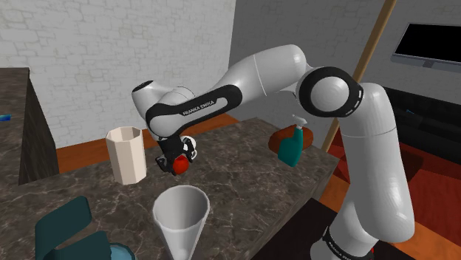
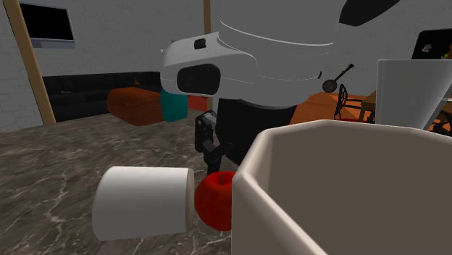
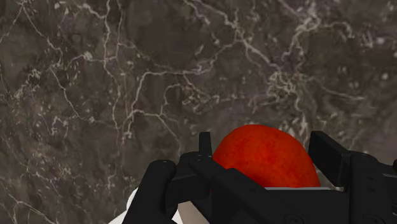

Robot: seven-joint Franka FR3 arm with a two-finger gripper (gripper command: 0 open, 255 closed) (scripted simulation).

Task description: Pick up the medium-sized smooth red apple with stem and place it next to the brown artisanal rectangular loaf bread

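Observation:
A smooth red apple (image 3: 267,158) sits clasped between my two black fingers (image 3: 205,151), over the dark marble table (image 3: 127,83). In the shoulder view my gripper (image 1: 176,159) is shut on the apple (image 1: 180,166) near the middle of the table, just right of a beige cup. I cannot tell whether the apple touches the tabletop. The brown loaf (image 1: 281,136) lies at the table's far right end, partly behind a teal bottle. In the second exterior view the apple (image 2: 214,200) is half hidden below the gripper (image 2: 211,148), and the loaf (image 2: 134,106) lies far behind.
A beige octagonal cup (image 1: 127,154) stands close beside the gripper. A white cone-shaped glass (image 1: 181,214) stands nearer the table's front edge. A teal spray bottle (image 1: 290,145) stands before the loaf. Teal chairs (image 1: 66,230) are at the lower left. A wooden pole (image 1: 366,59) leans behind the arm.

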